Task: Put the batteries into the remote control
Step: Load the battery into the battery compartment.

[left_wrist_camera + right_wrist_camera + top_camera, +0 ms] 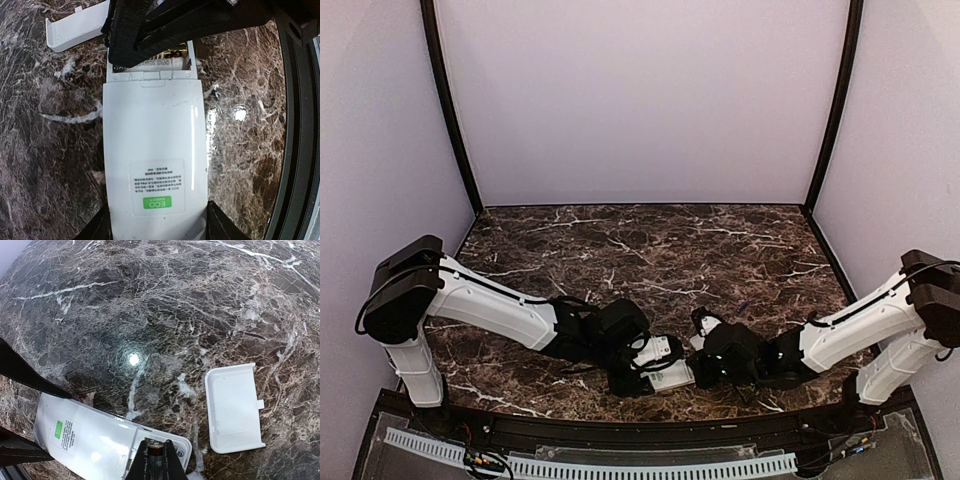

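The white remote control (152, 160) lies back up, a green ECO label near my left gripper (157, 227), which is shut on its end. Its battery bay (172, 62) is open at the far end and a battery with printed text shows in it. My right gripper (156, 462) is shut on a battery (159, 454) with a coppery end, right over that bay of the remote (90, 437). In the top view the left gripper (638, 372) and right gripper (706, 362) meet over the remote (672, 378) near the front edge.
The loose white cover plate (234, 407) lies on the dark marble just beyond the remote's open end. It also shows in the left wrist view (75, 30) and the top view (697, 342). The table's black front rim (300, 125) runs close beside the remote.
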Robot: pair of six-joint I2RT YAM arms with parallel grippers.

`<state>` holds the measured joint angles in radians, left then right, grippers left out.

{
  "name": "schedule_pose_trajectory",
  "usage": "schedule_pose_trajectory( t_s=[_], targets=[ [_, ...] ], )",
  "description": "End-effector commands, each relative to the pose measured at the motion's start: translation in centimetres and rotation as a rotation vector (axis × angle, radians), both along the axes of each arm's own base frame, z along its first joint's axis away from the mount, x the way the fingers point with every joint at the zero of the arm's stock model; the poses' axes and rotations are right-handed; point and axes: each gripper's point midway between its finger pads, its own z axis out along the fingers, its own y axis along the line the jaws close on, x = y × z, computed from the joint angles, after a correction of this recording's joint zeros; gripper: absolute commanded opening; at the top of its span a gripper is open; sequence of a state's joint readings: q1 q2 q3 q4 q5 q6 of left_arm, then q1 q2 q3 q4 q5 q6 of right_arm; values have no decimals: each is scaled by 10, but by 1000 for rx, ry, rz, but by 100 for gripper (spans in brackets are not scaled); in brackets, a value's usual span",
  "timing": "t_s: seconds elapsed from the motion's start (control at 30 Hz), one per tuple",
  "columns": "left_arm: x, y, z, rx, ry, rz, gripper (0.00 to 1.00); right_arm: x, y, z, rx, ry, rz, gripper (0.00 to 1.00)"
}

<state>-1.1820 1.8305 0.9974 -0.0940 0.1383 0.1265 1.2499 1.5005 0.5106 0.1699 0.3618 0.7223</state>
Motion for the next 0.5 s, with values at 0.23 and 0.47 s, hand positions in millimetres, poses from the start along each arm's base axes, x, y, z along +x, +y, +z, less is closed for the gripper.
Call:
schedule_pose_trajectory(
  t_s=[0.23, 0.47],
  targets=[
    [-18, 50, -38, 201, 75, 33, 8, -22, -58, -44, -315, 80, -29, 0],
    [-19, 49, -37, 199, 76, 30, 8, -24, -57, -46, -349, 85, -38, 1]
  ],
)
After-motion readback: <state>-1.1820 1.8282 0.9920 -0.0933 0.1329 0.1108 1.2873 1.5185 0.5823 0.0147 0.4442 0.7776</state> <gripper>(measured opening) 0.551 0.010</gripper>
